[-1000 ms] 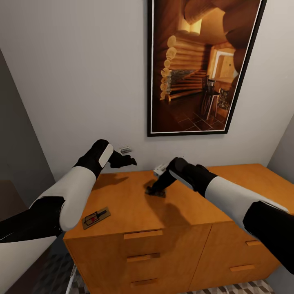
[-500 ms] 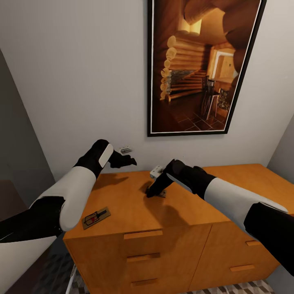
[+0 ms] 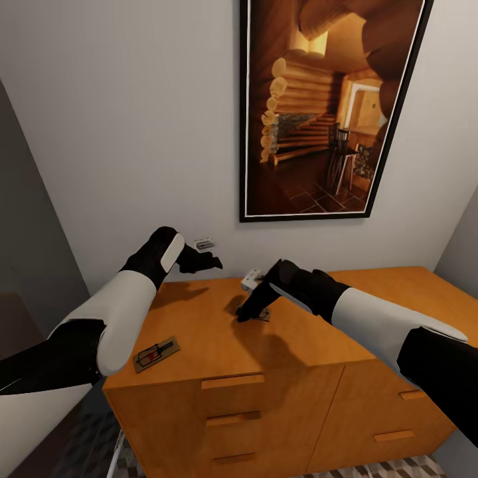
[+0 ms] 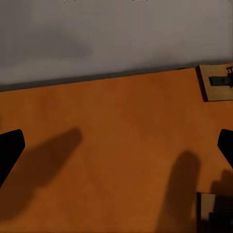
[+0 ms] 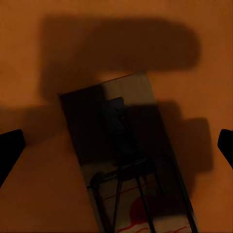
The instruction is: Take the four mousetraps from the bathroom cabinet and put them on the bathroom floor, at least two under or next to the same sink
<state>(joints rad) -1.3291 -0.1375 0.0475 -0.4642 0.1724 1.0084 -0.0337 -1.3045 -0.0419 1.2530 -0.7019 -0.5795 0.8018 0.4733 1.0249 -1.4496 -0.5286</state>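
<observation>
The orange-brown cabinet [image 3: 199, 318] stands against the wall. One mousetrap [image 3: 157, 353] lies near its top's front left corner. A second mousetrap [image 3: 263, 314] peeks out just beside my right gripper [image 3: 246, 313], which hovers low over it, open. In the right wrist view that mousetrap [image 5: 128, 160] lies in shadow between the spread fingertips [image 5: 9, 150], untouched. My left gripper [image 3: 199, 260] hangs open above the cabinet's back left part, near the wall. The left wrist view shows a mousetrap [image 4: 216, 81] by the wall and part of another mousetrap [image 4: 206, 211].
A large framed picture [image 3: 332, 106] of a log interior hangs on the white wall above the cabinet. Drawer fronts with wooden bar handles [image 3: 232, 382] face me. Strips of patterned bathroom floor [image 3: 372, 473] show at the bottom edge.
My right gripper has shifted slightly left over the cabinet top, uncovering an edge of the mousetrap beneath it. The left arm has stayed still.
</observation>
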